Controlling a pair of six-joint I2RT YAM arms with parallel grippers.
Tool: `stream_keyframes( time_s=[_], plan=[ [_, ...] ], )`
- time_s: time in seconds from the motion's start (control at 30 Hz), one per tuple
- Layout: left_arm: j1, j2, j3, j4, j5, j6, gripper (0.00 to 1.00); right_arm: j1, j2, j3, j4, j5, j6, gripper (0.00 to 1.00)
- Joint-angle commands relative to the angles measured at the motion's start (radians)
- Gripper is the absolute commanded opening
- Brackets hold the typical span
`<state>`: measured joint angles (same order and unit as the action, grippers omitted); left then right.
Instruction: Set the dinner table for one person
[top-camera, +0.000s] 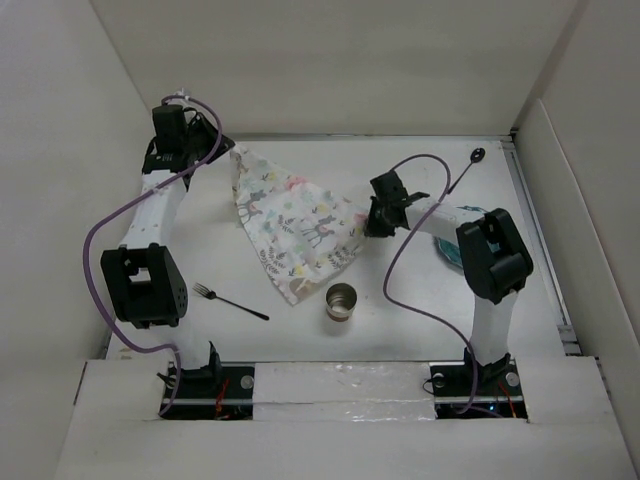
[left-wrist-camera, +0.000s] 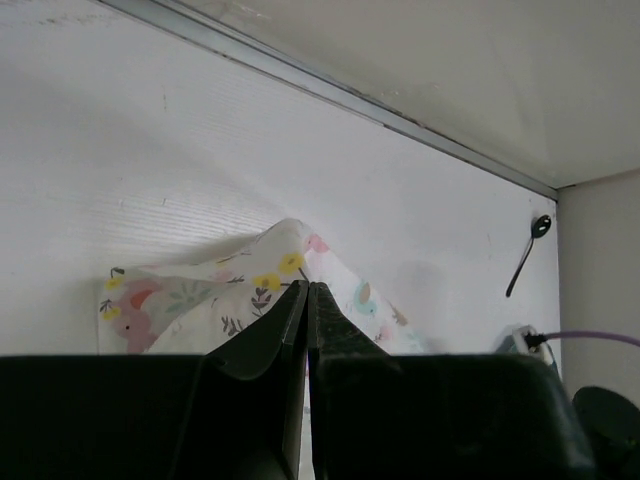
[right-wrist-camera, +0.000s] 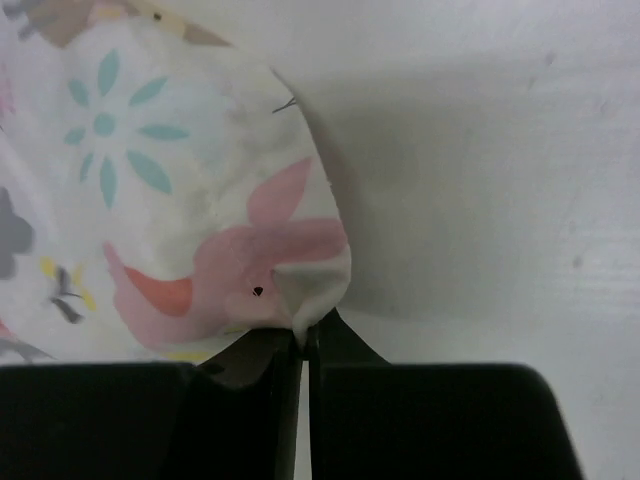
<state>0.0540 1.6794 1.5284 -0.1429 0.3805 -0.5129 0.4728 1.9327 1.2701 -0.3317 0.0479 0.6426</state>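
The white dinner table (top-camera: 420, 330) carries a placemat (top-camera: 295, 225) printed with pastel deer and leaves, stretched diagonally and partly lifted. My left gripper (top-camera: 222, 150) is shut at the placemat's far-left corner. In the left wrist view the jaws (left-wrist-camera: 307, 285) are closed, with the cloth (left-wrist-camera: 200, 300) peaking at their tips. My right gripper (top-camera: 368, 218) is shut on the placemat's right corner. In the right wrist view it (right-wrist-camera: 303, 330) pinches a fold of the cloth (right-wrist-camera: 150, 200).
A fork (top-camera: 230, 300) lies near the left arm. A metal cup (top-camera: 341, 302) stands just in front of the placemat. A black spoon (top-camera: 465, 170) lies at the far right and also shows in the left wrist view (left-wrist-camera: 525, 255). A teal-rimmed plate (top-camera: 449, 252) is partly hidden under the right arm.
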Motion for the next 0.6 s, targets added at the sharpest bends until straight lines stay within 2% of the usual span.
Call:
stream_keyframes(
  time_s=[0.0,0.13,0.17,0.2,0.23,0.3,0.33,0.37,0.4,0.47,0.5,0.53,0.57],
  plan=[
    [0.004,-0.067,-0.025,0.032,-0.014,0.025,0.0,-0.063,0.034,0.158,0.065,0.015,-0.015,0.0],
    [0.004,-0.084,-0.053,0.025,-0.017,0.025,0.0,-0.151,0.1,0.434,0.013,0.053,-0.057,0.0],
    [0.004,-0.087,-0.074,0.025,-0.015,0.022,0.0,-0.183,0.109,0.481,-0.004,0.05,-0.058,0.07],
    [0.004,-0.093,-0.088,0.029,-0.012,0.021,0.0,-0.195,0.114,0.556,-0.015,0.044,-0.066,0.48],
    [0.004,-0.104,-0.103,0.037,-0.009,0.017,0.0,-0.206,0.117,0.584,-0.039,0.037,-0.09,0.63],
    [-0.006,-0.118,-0.163,0.051,0.003,0.013,0.0,-0.224,0.109,0.627,-0.088,0.032,-0.104,0.83],
    [-0.006,-0.128,-0.178,0.064,0.004,0.013,0.0,-0.238,0.08,0.62,-0.111,0.014,-0.121,0.85],
    [-0.017,-0.138,-0.218,0.068,0.003,0.017,0.0,-0.238,0.062,0.598,-0.121,-0.002,-0.127,0.85],
    [-0.026,-0.141,-0.238,0.072,-0.002,0.019,0.0,-0.238,0.036,0.572,-0.13,-0.012,-0.129,0.8],
    [-0.026,-0.149,-0.282,0.08,-0.009,0.024,0.0,-0.238,-0.064,0.415,-0.132,-0.039,-0.123,0.71],
    [-0.026,-0.15,-0.293,0.083,-0.008,0.025,0.0,-0.215,-0.104,0.341,-0.113,-0.039,-0.115,0.48],
    [-0.026,-0.15,-0.309,0.094,-0.009,0.024,0.0,-0.206,-0.144,0.183,-0.068,-0.028,-0.092,0.31],
    [-0.026,-0.15,-0.327,0.095,-0.009,0.027,0.0,-0.206,-0.214,0.108,-0.049,-0.016,-0.081,0.19]
  ],
)
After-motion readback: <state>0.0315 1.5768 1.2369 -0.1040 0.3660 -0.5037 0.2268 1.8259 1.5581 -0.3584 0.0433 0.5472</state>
